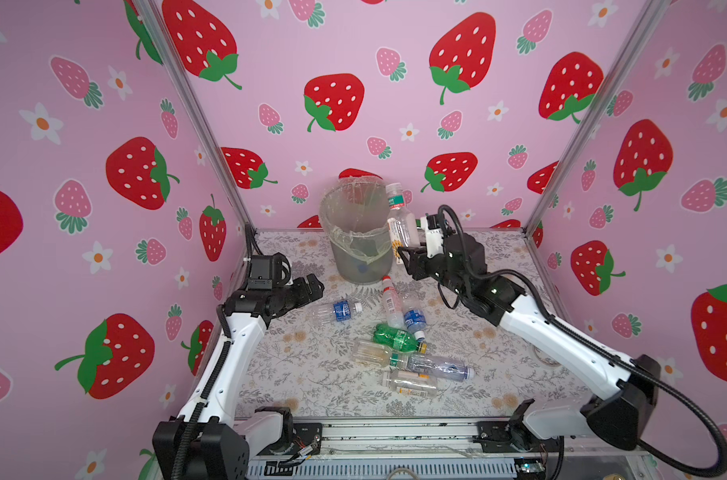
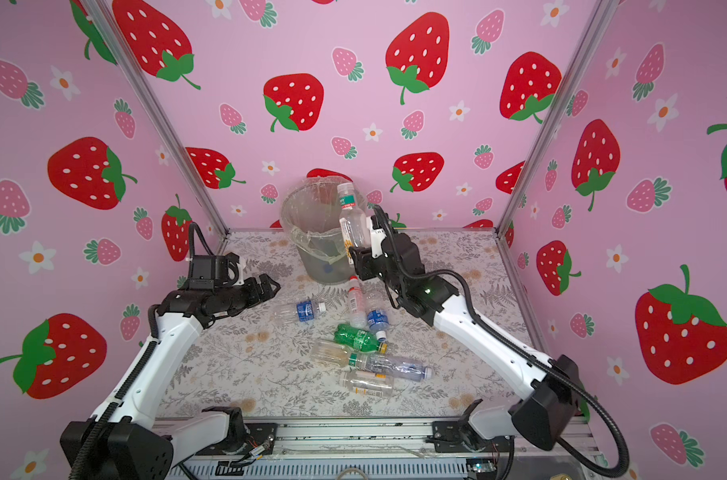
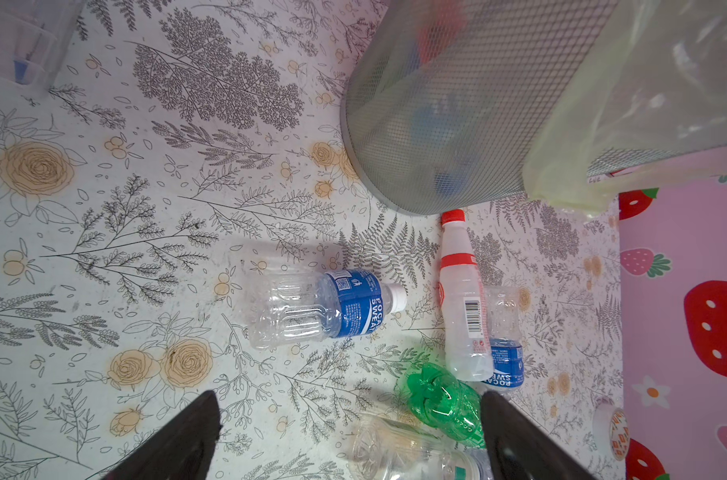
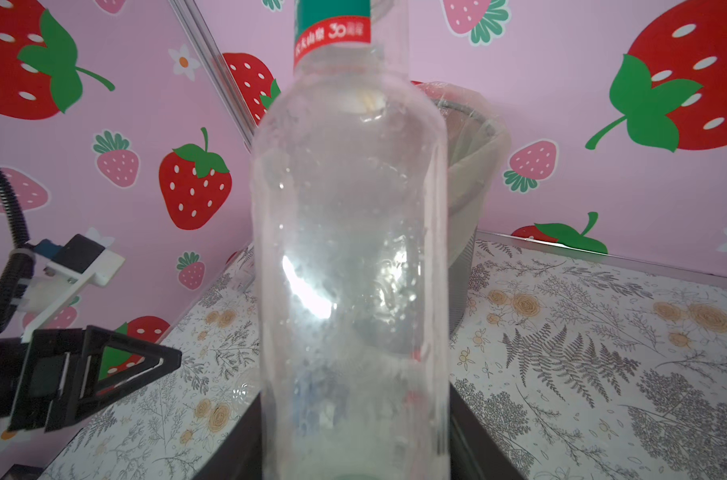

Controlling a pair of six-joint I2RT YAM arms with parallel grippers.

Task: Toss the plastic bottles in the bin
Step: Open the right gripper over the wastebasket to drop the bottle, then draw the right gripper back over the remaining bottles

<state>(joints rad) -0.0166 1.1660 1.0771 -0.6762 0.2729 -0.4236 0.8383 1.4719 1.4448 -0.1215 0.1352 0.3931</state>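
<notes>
My right gripper (image 1: 415, 243) (image 2: 363, 245) (image 4: 355, 449) is shut on a clear plastic bottle (image 1: 399, 220) (image 2: 351, 220) (image 4: 349, 249) with a green and red neck label. It holds the bottle upright, just right of the grey bin (image 1: 355, 232) (image 2: 316, 232) (image 4: 474, 166), with the cap near rim height. My left gripper (image 1: 314, 286) (image 2: 270, 286) (image 3: 349, 399) hangs open and empty, left of a blue-labelled bottle (image 1: 336, 311) (image 3: 324, 307). Several more bottles lie on the table: a red-capped one (image 1: 390, 299) (image 3: 463, 307), a green one (image 1: 397, 337) (image 3: 440, 403) and clear ones (image 1: 409, 382).
The bin (image 3: 457, 124) is lined with a crinkled bag and has bottles inside. A roll of tape (image 1: 544, 359) lies near the right wall. Pink strawberry walls close off three sides, and a metal rail (image 1: 395, 432) runs along the front.
</notes>
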